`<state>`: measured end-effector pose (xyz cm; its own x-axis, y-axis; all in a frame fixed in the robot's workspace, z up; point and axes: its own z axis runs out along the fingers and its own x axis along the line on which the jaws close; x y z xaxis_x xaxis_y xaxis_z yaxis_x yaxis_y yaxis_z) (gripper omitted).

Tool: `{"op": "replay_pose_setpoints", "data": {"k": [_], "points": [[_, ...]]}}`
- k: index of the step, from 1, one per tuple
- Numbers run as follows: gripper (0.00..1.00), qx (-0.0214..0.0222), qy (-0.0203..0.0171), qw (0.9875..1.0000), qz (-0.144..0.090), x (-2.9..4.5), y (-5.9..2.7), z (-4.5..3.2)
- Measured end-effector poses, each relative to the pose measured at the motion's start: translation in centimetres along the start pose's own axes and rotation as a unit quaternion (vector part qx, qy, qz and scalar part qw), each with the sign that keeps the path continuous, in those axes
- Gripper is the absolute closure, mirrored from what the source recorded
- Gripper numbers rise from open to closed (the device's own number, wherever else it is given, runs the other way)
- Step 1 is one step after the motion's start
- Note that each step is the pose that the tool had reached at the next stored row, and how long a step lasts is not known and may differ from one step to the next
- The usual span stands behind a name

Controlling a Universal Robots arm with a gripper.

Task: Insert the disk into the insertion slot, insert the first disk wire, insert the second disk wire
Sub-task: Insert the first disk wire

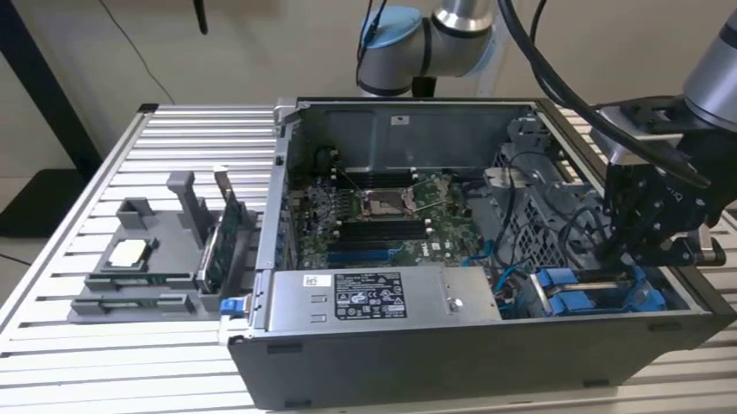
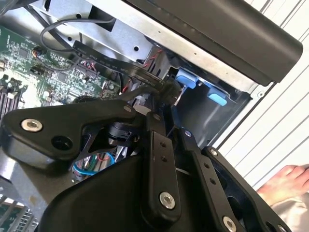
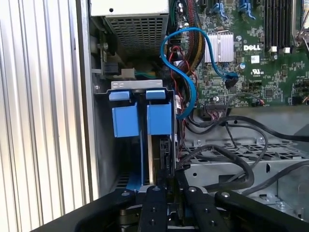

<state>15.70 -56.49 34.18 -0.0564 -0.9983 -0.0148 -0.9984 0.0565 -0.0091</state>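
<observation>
The disk (image 3: 159,118) sits edge-on in its blue carrier inside the insertion slot (image 3: 136,85), a grey bay at the case's front corner on the exterior view's right (image 1: 599,293). A second blue carrier (image 3: 124,121) stands beside it. My gripper (image 3: 172,180) hangs right over the disk's open end, fingers close together on the black plug of a disk wire (image 3: 241,162) that loops off across the perforated cage. In the second wrist view my gripper (image 2: 167,94) pinches that plug beside the blue tabs (image 2: 186,79). In the exterior view my gripper (image 1: 636,255) reaches down into the bay.
The open computer case (image 1: 461,345) lies on a slatted metal table (image 1: 185,138). The grey power-supply box (image 1: 368,297) sits beside the bay, with the motherboard (image 1: 392,216) behind. A blue cable (image 3: 186,72) curls near the bay. A grey fixture with parts (image 1: 150,259) stands on the exterior view's left. A person's hand (image 2: 289,181) rests outside the case.
</observation>
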Motion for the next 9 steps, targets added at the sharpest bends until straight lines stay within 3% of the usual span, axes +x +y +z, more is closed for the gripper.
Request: {"op": "replay_pose_setpoints", "data": {"k": [9], "points": [[0.81,0.0004,-0.0015,1.0000,0.000,0.01,0.00,0.42]]}}
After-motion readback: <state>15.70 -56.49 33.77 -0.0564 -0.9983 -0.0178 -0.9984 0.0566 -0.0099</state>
